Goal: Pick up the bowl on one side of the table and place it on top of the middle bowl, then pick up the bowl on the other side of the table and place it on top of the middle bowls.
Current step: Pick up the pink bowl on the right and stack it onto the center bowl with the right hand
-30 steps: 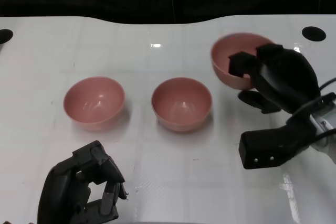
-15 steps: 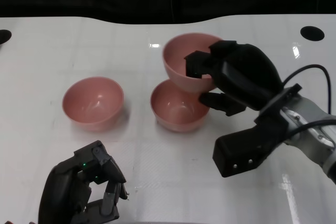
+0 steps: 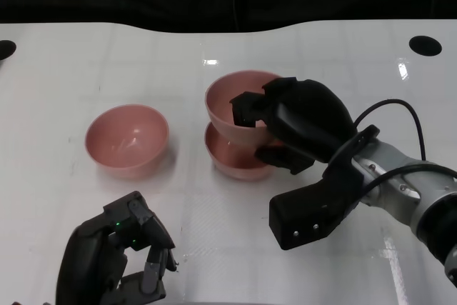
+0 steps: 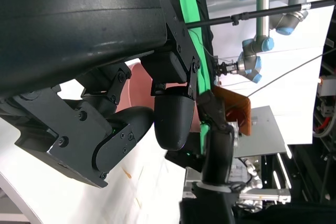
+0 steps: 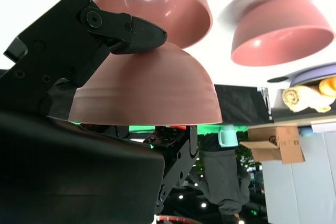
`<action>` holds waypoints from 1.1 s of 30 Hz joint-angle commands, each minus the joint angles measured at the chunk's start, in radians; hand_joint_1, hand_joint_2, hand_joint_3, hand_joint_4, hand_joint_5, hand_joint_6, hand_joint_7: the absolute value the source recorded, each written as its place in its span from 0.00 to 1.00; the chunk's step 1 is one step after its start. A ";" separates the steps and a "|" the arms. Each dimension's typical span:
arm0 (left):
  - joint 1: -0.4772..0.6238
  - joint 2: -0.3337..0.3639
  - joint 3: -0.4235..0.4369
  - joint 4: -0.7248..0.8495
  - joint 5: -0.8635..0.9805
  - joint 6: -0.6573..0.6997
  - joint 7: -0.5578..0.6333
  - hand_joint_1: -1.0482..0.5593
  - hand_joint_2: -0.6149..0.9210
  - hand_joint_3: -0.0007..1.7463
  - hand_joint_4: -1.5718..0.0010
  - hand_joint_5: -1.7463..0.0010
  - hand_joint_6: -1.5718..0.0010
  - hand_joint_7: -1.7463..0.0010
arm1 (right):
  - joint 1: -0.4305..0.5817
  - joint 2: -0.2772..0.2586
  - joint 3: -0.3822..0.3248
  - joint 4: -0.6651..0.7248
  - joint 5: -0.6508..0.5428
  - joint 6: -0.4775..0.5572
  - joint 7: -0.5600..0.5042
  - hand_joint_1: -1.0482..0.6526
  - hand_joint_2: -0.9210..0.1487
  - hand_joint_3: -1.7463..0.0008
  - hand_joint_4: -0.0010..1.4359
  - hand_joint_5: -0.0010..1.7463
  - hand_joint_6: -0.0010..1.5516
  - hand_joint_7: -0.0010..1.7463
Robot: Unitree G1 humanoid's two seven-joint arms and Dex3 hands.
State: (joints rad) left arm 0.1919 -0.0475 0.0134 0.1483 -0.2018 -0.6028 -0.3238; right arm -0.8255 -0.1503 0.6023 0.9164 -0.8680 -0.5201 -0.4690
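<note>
My right hand [image 3: 300,121] grips a pink bowl [image 3: 230,99] by its rim and holds it directly over the middle bowl [image 3: 232,156], not yet nested into it. In the right wrist view the held bowl [image 5: 147,90] is just above the middle bowl [image 5: 157,3], with black fingers [image 5: 113,27] on its wall. A third pink bowl [image 3: 127,137] stands alone at the left; it also shows in the right wrist view as the bowl [image 5: 281,32]. My left hand [image 3: 118,258] hovers near the front edge, fingers curled in and holding nothing, as the left wrist view's fingers [image 4: 173,116] also show.
The white table [image 3: 86,55] has a dark hole [image 3: 426,45] at the far right and another hole [image 3: 6,49] at the far left. A cable [image 3: 396,108] loops from my right forearm. Beyond the back edge it is dark.
My right hand has carried its bowl leftward and down, from above the middle bowl's far right rim to just above the middle bowl. The left hand and left bowl have stayed put.
</note>
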 commanded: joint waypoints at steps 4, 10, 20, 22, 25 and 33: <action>0.015 0.004 0.001 -0.021 -0.001 0.004 0.016 0.59 0.67 0.76 0.46 0.02 0.49 0.15 | -0.041 0.028 0.029 0.096 -0.009 0.019 -0.008 0.48 0.42 0.39 0.62 1.00 0.46 1.00; 0.017 0.005 -0.002 -0.026 0.003 0.002 0.020 0.59 0.66 0.76 0.46 0.02 0.49 0.15 | -0.060 0.056 0.043 0.187 0.003 0.021 0.016 0.47 0.30 0.56 0.59 0.72 0.61 0.34; 0.013 0.005 -0.005 -0.013 0.001 -0.014 0.016 0.59 0.67 0.76 0.47 0.01 0.49 0.15 | -0.065 0.055 0.046 0.192 0.007 0.067 0.096 0.24 0.00 0.84 0.27 0.14 0.32 0.00; 0.012 0.006 -0.005 -0.011 0.003 -0.019 0.015 0.58 0.67 0.75 0.47 0.01 0.49 0.15 | -0.060 0.051 0.047 0.179 0.003 0.072 0.089 0.21 0.00 0.81 0.21 0.11 0.27 0.00; 0.009 0.007 -0.004 -0.008 -0.001 -0.019 0.013 0.58 0.67 0.75 0.47 0.01 0.50 0.15 | -0.050 0.040 0.049 0.135 -0.002 0.093 0.100 0.19 0.00 0.79 0.15 0.09 0.21 0.00; 0.008 0.011 -0.001 -0.016 -0.004 -0.008 0.015 0.59 0.67 0.76 0.46 0.01 0.49 0.16 | 0.031 -0.021 0.018 -0.058 0.028 0.112 0.152 0.16 0.00 0.74 0.05 0.06 0.10 0.00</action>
State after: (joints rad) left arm 0.1980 -0.0456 0.0079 0.1353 -0.2029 -0.6042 -0.3135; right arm -0.8186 -0.1398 0.6351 0.8922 -0.8560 -0.4116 -0.3287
